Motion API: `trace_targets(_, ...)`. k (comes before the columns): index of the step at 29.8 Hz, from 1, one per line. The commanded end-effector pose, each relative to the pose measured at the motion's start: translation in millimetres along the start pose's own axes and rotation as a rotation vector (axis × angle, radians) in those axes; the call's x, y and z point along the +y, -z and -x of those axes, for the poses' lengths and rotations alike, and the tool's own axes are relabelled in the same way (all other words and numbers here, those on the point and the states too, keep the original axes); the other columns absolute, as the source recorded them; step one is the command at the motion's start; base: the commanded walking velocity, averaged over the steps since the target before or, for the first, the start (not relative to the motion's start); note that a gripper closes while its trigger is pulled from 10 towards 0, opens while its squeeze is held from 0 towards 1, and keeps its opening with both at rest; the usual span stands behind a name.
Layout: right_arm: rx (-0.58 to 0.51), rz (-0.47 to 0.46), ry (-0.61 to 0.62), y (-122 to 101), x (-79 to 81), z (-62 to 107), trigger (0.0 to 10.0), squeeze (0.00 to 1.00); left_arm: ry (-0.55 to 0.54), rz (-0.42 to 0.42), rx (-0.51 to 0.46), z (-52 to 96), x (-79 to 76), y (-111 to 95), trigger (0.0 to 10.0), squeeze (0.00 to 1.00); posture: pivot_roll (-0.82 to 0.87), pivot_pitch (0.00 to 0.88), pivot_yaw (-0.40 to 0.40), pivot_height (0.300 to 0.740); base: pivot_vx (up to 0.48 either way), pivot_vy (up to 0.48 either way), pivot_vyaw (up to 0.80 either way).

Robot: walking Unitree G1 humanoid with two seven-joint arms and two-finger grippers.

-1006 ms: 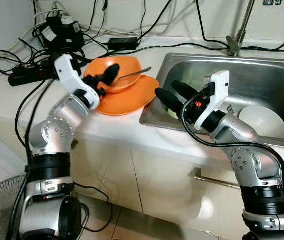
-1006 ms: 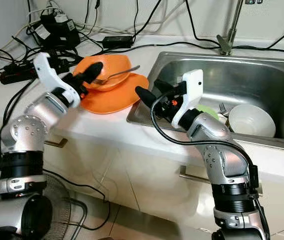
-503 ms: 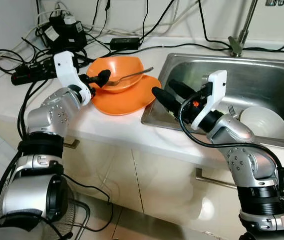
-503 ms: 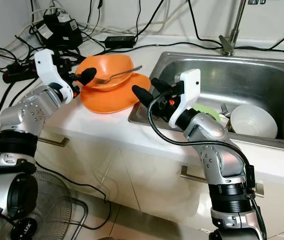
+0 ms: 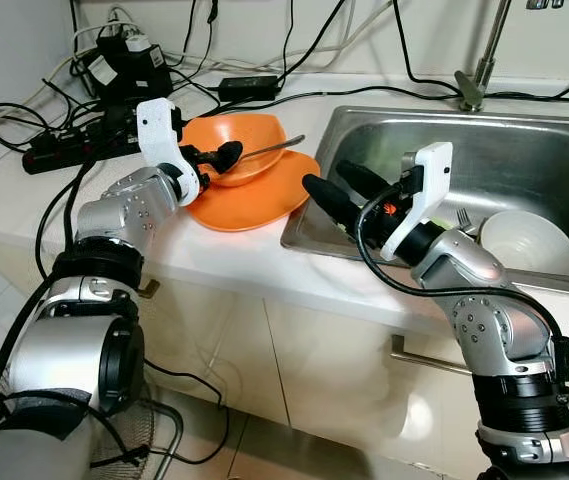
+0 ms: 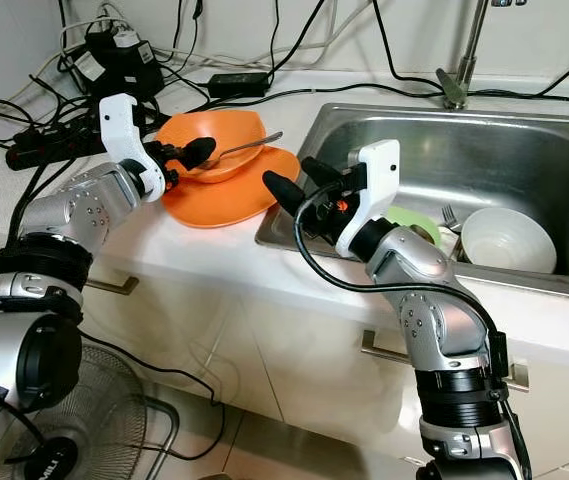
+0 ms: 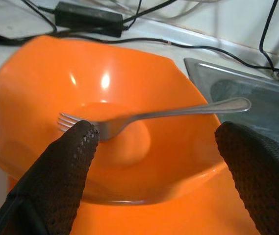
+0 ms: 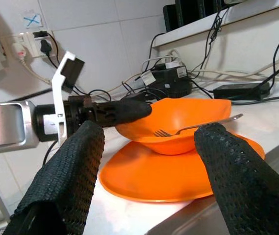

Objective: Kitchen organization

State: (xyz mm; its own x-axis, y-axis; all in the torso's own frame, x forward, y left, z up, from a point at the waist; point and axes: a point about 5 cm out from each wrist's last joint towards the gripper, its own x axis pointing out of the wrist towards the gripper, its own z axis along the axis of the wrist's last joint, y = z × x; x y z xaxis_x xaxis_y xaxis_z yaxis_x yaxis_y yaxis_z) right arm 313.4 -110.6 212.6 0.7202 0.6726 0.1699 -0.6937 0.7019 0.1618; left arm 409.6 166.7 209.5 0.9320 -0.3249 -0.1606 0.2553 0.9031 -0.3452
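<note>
Left wrist view: the fork (image 7: 149,115) lies across the orange bowl (image 7: 95,83), tines down inside, handle jutting over the rim — thin, stiff, slick steel, probably best pinched mid-handle. The left gripper (image 5: 220,158) hovers wide open just before it. The bowl sits on an orange plate (image 5: 264,195); the right gripper (image 5: 336,188), also spread, waits beside the sink (image 5: 524,150).

Orange bowl (image 7: 105,98) and plate (image 5: 264,195) under it: glossy smooth plastic, highlights on the bowl. Fork (image 7: 178,110): polished metal. Sink (image 5: 524,160): brushed stainless, dull sheen. White bowl (image 5: 524,245) in it looks glazed, smooth. Countertop (image 5: 24,200): pale, semi-gloss. My fingertips (image 7: 65,166): matt black, knurled rubbery texture. My arms: satin silver metal.
</note>
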Motion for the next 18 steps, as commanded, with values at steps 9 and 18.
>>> trace_targets(9,-0.012,0.010,-0.015,-0.8,5.5,-3.1,10.0,0.00,0.057,0.062,0.015,-3.3,-5.5,3.9,10.0,0.00,-0.11,0.000,0.160,0.740,0.000,0.000,0.00)
trace_targets(18,-0.012,0.011,-0.010,-0.7,5.2,-2.1,10.0,0.00,0.119,0.080,0.021,-3.6,-11.1,-1.8,10.0,0.00,-0.11,0.000,0.156,0.740,0.000,0.000,0.00)
